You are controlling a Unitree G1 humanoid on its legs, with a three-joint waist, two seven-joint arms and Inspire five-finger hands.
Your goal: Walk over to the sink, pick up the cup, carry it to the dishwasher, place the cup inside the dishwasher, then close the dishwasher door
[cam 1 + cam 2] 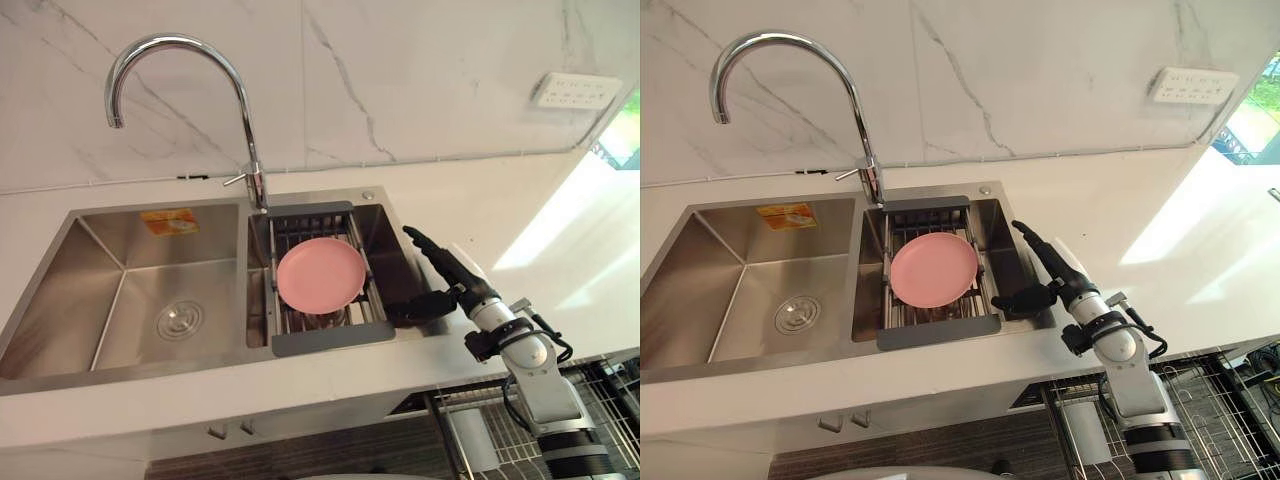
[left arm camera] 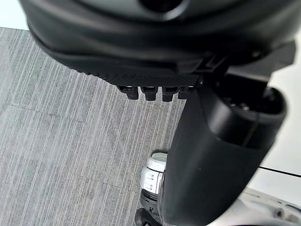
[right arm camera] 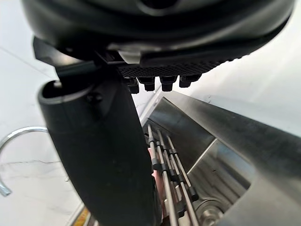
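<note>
Robot is at the sink (image 1: 150, 208), reach phase, cup not yet in hand.

Right hand (image 1: 452, 272) is out over the right rim of the right basin. Its fingers are straight and point away from the robot toward the back wall, with the thumb splayed well apart toward the drain rack (image 1: 330, 338). It's spread wide and grips nothing.

Left hand (image 2: 164, 42) hangs over grey striped floor, fingers relaxed, nothing in it. It's idle and far from the work.

Cup: partly hidden. A pale whitish shape (image 1: 468, 256) shows just beside the right hand's fingers, on their outer side, away from the basin. It is the white back of the hand itself. A clear glass-like cup shows in the rack over the right basin, under the plate's near edge.

A pink plate (image 1: 320, 274) lies flat on the rack over the right basin, near the thumb but apart. The right wrist view shows rack bars and the steel basin wall past the fingers.

Key relation: the cup lies on the palm/thumb side, not the back-of-fingers side. My guess is the hand must shift inward or turn before it can close round it. The right hand is plainly the nearer one. The cup's axis is unreadable.

Faucet (image 1: 243, 110) arcs over the left basin. A wire basket (image 1: 600, 400), likely the dishwasher's pulled-out rack, is at the robot's lower right, below the counter edge and close to the right arm, so the carry looks short.

Risk: knocking the plate with the thumb.
</note>
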